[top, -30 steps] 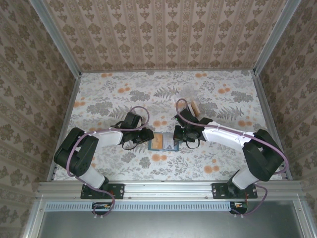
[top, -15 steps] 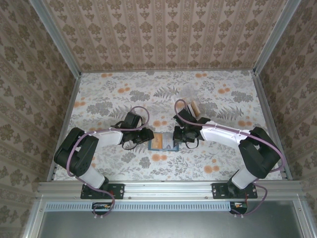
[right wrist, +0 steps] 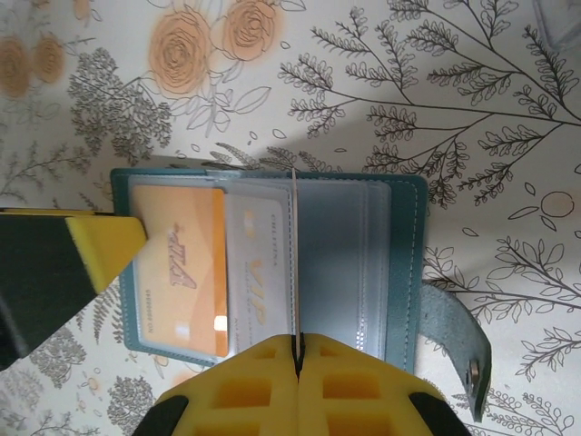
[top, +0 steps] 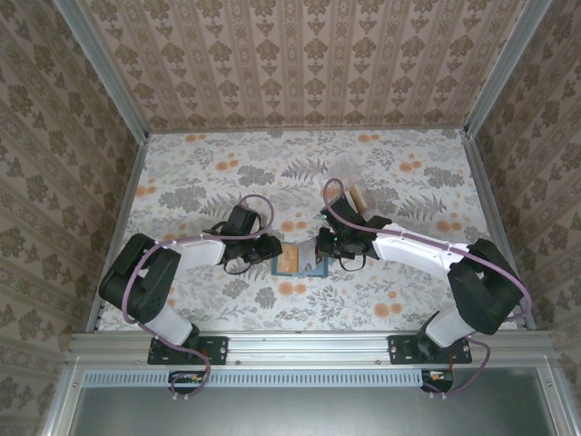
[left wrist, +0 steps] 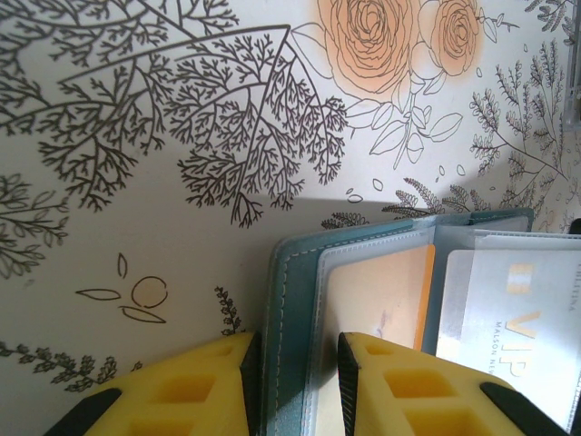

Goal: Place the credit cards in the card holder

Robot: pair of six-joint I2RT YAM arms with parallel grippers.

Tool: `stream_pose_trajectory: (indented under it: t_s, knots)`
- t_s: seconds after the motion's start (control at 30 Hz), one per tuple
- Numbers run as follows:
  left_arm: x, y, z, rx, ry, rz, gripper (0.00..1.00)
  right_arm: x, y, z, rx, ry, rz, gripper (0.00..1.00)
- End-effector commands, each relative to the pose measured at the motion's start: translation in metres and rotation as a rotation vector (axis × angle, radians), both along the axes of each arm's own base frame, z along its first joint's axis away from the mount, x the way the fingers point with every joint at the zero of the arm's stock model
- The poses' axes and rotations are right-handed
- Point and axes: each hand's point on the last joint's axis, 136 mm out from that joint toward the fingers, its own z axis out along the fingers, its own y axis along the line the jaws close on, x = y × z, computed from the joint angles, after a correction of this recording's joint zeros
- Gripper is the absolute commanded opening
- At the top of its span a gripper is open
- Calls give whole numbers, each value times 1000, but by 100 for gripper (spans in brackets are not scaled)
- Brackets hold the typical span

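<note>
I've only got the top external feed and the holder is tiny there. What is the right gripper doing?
Observer: The right gripper is shut on a thin sheet seen edge-on over the open card holder; loose card or leaf, unclear.
Operator: Any cards seated?
Observer: An orange card sits in its left-side pocket.
Operator: And the other arm?
Observer: The left gripper straddles the holder's left cover edge.
</note>
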Motion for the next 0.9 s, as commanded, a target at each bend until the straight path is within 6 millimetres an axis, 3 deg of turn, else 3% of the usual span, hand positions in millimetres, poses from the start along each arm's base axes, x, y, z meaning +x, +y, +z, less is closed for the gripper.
stream_pose_trajectory:
  t_s: [0.0, 0.2, 0.47, 0.87]
  knots:
    - [-6, -3, -6, 9, 35, -14, 30, 1, -1, 16, 18, -26, -4, 0]
    - [-5, -3, -4, 9, 29, -9, 30, 3, 17, 29, 109, -43, 36, 0]
    - [-4, 2, 5, 15, -6, 6, 30, 6, 36, 32, 178, -41, 70, 0]
    - [-1, 18, 17, 67, -69, 56, 37, 7, 43, 19, 183, -7, 77, 0]
